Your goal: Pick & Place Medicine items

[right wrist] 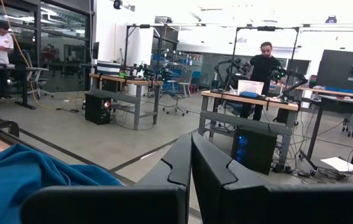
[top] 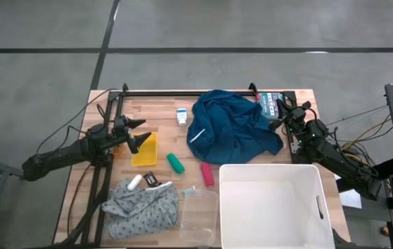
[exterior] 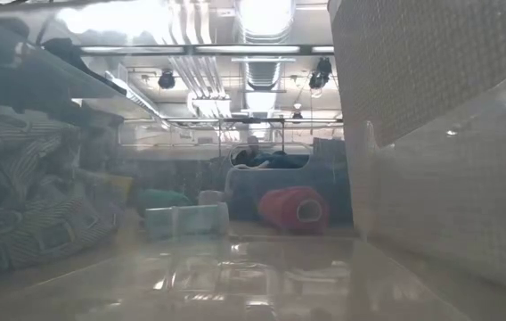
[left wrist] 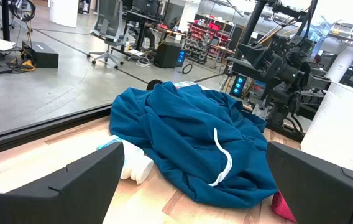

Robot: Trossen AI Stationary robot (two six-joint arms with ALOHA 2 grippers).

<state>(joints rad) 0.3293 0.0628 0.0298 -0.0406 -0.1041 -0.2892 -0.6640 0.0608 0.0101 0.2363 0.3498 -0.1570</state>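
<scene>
Two grippers idle, left gripper [top: 138, 133] jaws spread wide, empty, right gripper [top: 284, 108] jaws pressed together.

Even, bright overhead light; soft shadows under the blue cloth [top: 232, 128]. The low view is hazy, perhaps through plastic (ceiling lamps glare above the cloth).

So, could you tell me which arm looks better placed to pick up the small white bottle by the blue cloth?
Probably the left. Its left gripper is open and faces the white bottle across bare table, while the right gripper, shut, sits beyond the blue cloth.
</scene>
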